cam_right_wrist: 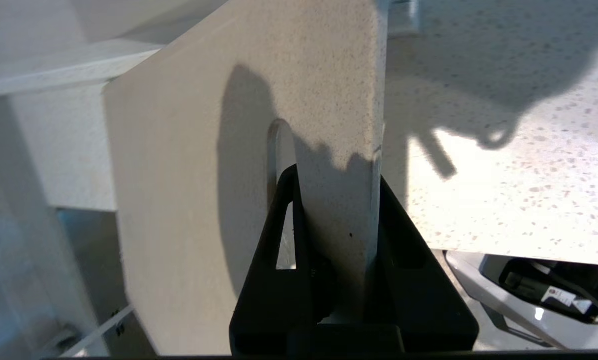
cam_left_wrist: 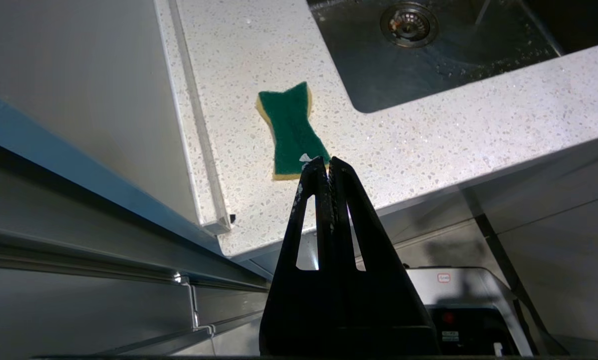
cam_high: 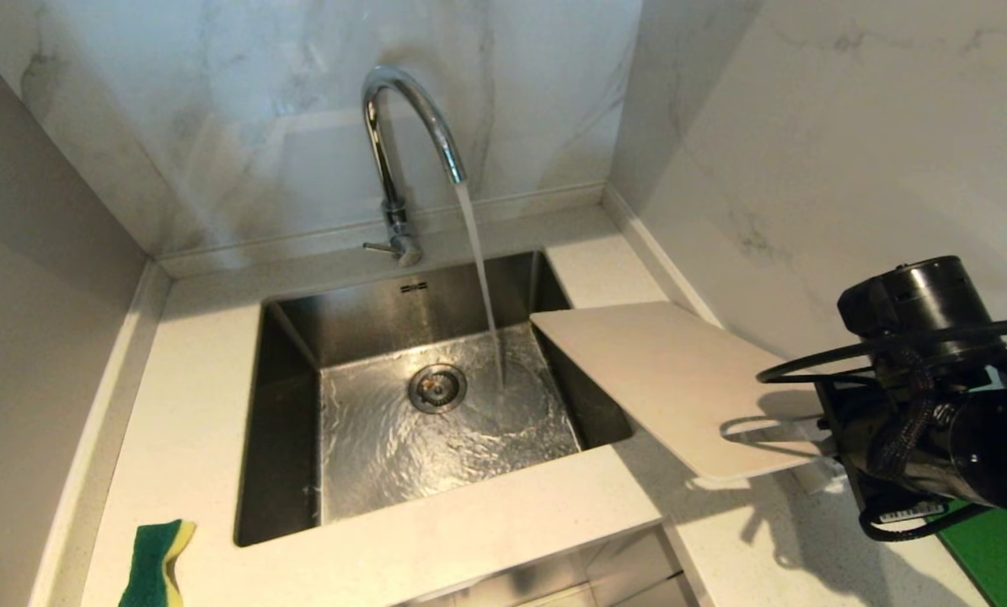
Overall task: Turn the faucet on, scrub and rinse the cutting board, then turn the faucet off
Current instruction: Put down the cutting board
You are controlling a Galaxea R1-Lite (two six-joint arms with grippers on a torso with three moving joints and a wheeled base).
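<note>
No legible text anywhere. Sink back wall carries a small dark mark, unreadable; white labels on the robot's base too small to read.

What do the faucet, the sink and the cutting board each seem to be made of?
Faucet: polished chrome-look metal, mirror-bright highlights.
Sink: brushed steel, probably stainless, dull grey sheen.
Cutting board: matte off-white with fine speckles, likely plastic or composite; uncertain.
</note>
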